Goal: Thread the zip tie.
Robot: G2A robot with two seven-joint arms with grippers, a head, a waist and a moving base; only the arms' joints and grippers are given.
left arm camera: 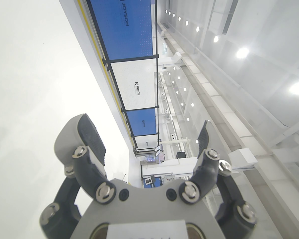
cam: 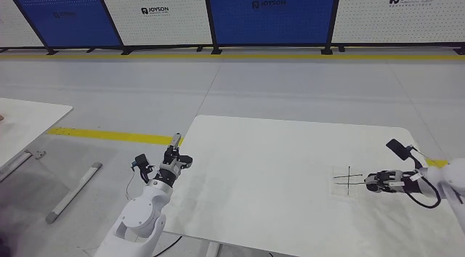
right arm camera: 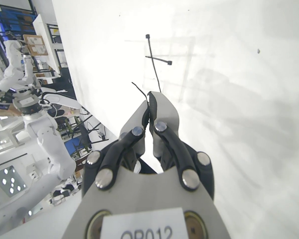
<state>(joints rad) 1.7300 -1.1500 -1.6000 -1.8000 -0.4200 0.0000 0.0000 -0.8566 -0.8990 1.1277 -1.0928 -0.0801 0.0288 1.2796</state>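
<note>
Two thin black zip ties (cam: 349, 178) lie crossed on the white table (cam: 276, 184) near its right side. The long zip tie (right arm camera: 153, 63) runs from its head toward my right gripper (right arm camera: 149, 96). The short zip tie (right arm camera: 160, 60) lies across the long one. My right gripper (cam: 368, 181) is low over the table and shut on a black zip tie, whose tail tip sticks out beside the fingers. I cannot tell if this is the long tie's tail. My left gripper (left arm camera: 145, 130) is open with nothing between its pads (left arm camera: 92, 135). It (cam: 174, 148) stands off the table's left edge, tilted upward.
A faint square outline (right arm camera: 179, 58) marks the table under the ties. A second white table (cam: 29, 123) stands at the far left, with a grey bar (cam: 73, 192) on the floor between. A yellow floor line (cam: 109, 136) and blue and white panels (cam: 269, 3) lie behind.
</note>
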